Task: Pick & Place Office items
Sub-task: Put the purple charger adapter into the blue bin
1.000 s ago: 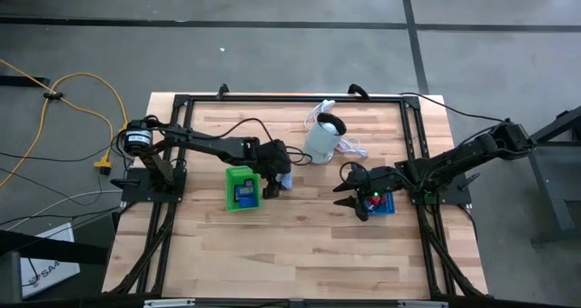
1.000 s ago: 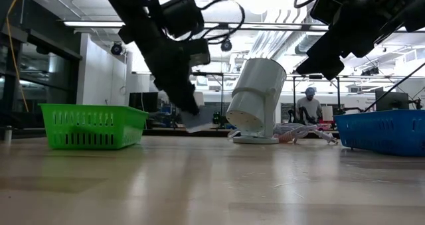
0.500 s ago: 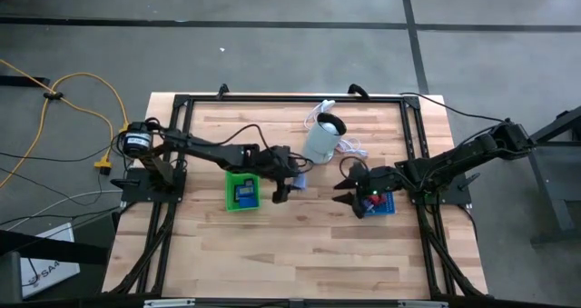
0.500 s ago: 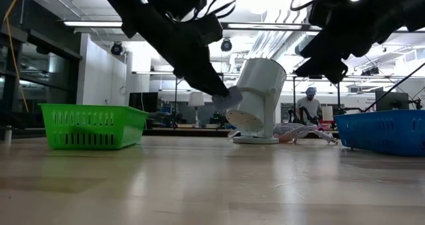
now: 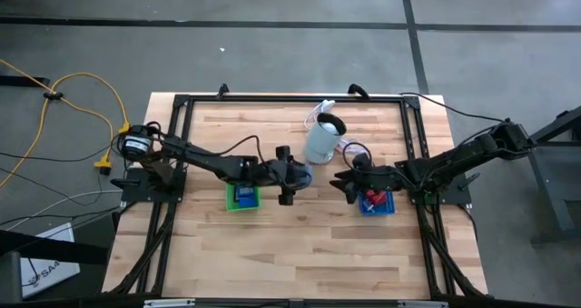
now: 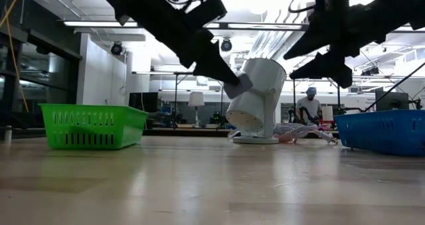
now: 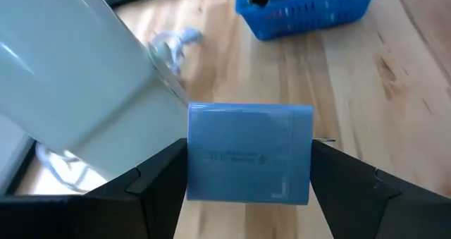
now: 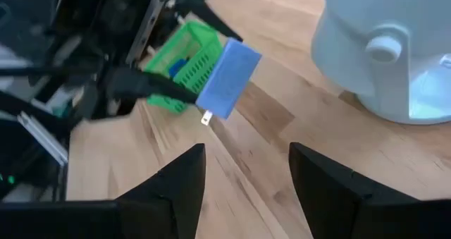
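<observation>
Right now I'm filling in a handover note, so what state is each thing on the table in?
left gripper: shut on the blue block, held above the table between the trays.
blue block: gripped, off the table.
right gripper: open, empty, in the air left of the blue tray.
green tray: on the table, holds blue pieces.
blue tray: on the table, holds a red piece.
pale appliance: tilted on its base, cord loose beside it.

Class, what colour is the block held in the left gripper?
Blue: the block shows best in the left wrist view.
</observation>
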Robot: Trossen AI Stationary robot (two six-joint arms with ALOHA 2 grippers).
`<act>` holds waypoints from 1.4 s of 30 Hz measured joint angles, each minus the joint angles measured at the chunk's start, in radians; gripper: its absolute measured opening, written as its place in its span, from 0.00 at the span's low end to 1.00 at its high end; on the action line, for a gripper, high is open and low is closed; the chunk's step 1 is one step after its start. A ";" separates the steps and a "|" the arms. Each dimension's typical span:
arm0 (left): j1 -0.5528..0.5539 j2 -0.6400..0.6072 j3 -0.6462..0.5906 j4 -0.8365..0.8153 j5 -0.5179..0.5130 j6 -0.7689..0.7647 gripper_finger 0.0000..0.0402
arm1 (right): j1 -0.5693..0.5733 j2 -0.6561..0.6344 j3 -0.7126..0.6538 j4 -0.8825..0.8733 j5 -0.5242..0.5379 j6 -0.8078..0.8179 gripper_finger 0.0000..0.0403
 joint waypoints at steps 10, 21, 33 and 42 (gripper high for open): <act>-0.075 0.000 0.000 0.087 -0.184 0.125 0.64 | 0.000 0.146 0.002 0.275 0.042 0.056 0.48; -0.110 0.000 0.000 0.088 -0.322 0.117 0.64 | 0.000 0.282 0.001 0.460 0.069 0.033 0.48; -0.116 0.000 0.000 0.073 -0.352 0.091 0.64 | -0.031 0.281 0.001 0.479 0.104 -0.057 0.48; -0.107 0.000 0.000 0.083 -0.351 0.091 0.64 | -0.042 0.281 0.022 0.490 0.108 -0.088 0.48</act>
